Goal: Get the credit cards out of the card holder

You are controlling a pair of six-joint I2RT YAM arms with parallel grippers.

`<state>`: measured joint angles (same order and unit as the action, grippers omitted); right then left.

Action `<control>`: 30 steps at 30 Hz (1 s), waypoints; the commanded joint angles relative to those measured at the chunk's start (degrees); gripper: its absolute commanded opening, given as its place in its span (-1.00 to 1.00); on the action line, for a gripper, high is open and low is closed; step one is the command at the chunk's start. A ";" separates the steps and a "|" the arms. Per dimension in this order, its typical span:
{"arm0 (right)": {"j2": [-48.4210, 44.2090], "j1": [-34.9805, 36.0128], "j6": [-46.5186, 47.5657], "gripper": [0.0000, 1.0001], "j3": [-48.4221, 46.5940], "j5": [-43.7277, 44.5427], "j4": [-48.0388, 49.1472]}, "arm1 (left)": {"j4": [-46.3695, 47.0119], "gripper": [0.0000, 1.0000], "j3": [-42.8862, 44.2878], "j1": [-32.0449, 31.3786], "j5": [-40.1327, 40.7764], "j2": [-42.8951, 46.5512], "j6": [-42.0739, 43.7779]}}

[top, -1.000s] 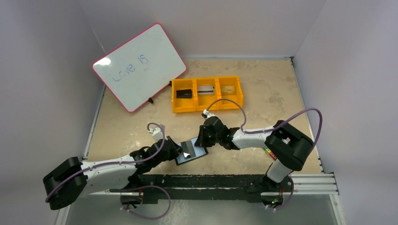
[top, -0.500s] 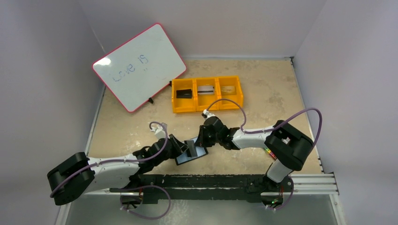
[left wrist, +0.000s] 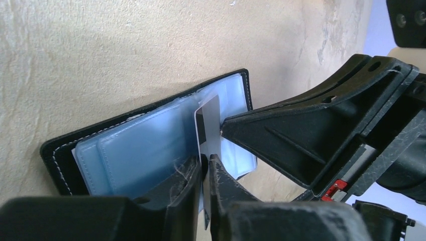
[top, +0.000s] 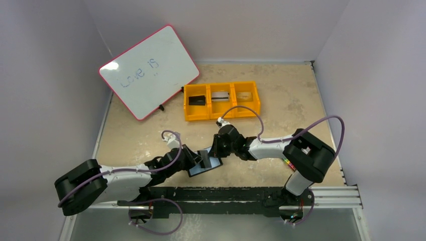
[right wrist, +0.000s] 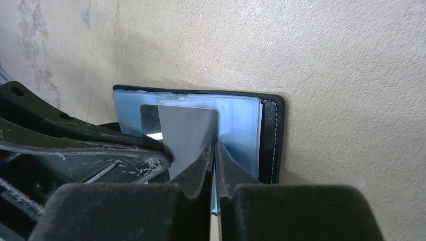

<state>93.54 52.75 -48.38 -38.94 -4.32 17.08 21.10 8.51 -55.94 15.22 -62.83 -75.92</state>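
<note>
The black card holder [top: 211, 166] lies open on the table between both arms, its bluish clear sleeves [left wrist: 135, 148] facing up. A grey credit card [left wrist: 211, 123] with a dark stripe stands on edge, partly out of a sleeve. My left gripper [left wrist: 205, 160] is shut on its lower edge. In the right wrist view the same card [right wrist: 188, 130] stands left of my right gripper [right wrist: 214, 146], which is shut on a clear sleeve of the card holder [right wrist: 274, 135]. From above, the left gripper [top: 199, 159] and right gripper [top: 216, 151] meet over the holder.
An orange three-compartment tray [top: 221, 116] stands behind, holding a black card [top: 197, 100], a silvery card [top: 219, 96] and a tan card [top: 243, 96]. A pink-rimmed whiteboard [top: 149, 71] leans at the back left. Grey walls enclose the table.
My left gripper has moved slightly right over the open holder, still closed on a card, which still stands upright. The right gripper has stayed where it was.
</note>
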 commanded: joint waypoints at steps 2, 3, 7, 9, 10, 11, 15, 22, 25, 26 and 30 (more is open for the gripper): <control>1.44 -0.13 0.27 -0.90 1.50 3.80 -5.12 | 3.13 -0.96 -0.02 -0.12 -0.76 -0.63 -1.21; 1.05 -0.17 0.10 -0.90 1.36 4.66 -6.58 | 1.26 -1.00 0.24 -0.09 -0.08 -0.17 -1.00; -0.95 -0.18 -2.46 -0.88 1.47 9.40 -13.07 | -7.91 -1.00 1.71 -0.13 2.85 3.15 0.61; -1.87 -0.17 -2.73 -0.88 1.70 10.60 -14.11 | -11.06 -1.00 1.93 -0.12 4.04 4.92 1.17; -2.21 -0.16 -2.81 -0.88 1.82 10.83 -14.30 | -12.10 -1.00 1.93 -0.13 4.43 5.69 1.20; -2.56 -0.17 -2.78 -0.88 1.92 11.08 -14.42 | -12.83 -1.00 1.82 -0.11 4.73 6.48 1.28; -3.01 -0.14 -2.52 -0.88 1.49 11.25 -14.81 | -14.34 -1.00 2.05 -0.08 5.10 7.63 1.84; -4.97 -0.13 0.83 -0.86 0.53 9.58 -11.22 | -13.27 -1.00 3.50 -0.11 4.08 5.04 2.98; -8.04 -0.19 3.18 -0.78 0.38 7.82 -9.85 | -12.54 -1.00 4.02 -0.10 3.66 3.52 3.26; -8.94 -0.12 3.23 -0.73 0.29 8.13 -10.38 | -12.31 -1.00 4.19 -0.08 3.53 3.23 3.38; -12.41 -0.16 2.20 -0.27 0.55 12.56 -15.32 | -12.22 -1.00 4.31 -0.11 3.49 2.97 3.49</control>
<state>85.12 52.82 -47.35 -38.85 3.29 6.61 10.22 11.60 -55.96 18.24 -59.13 -75.20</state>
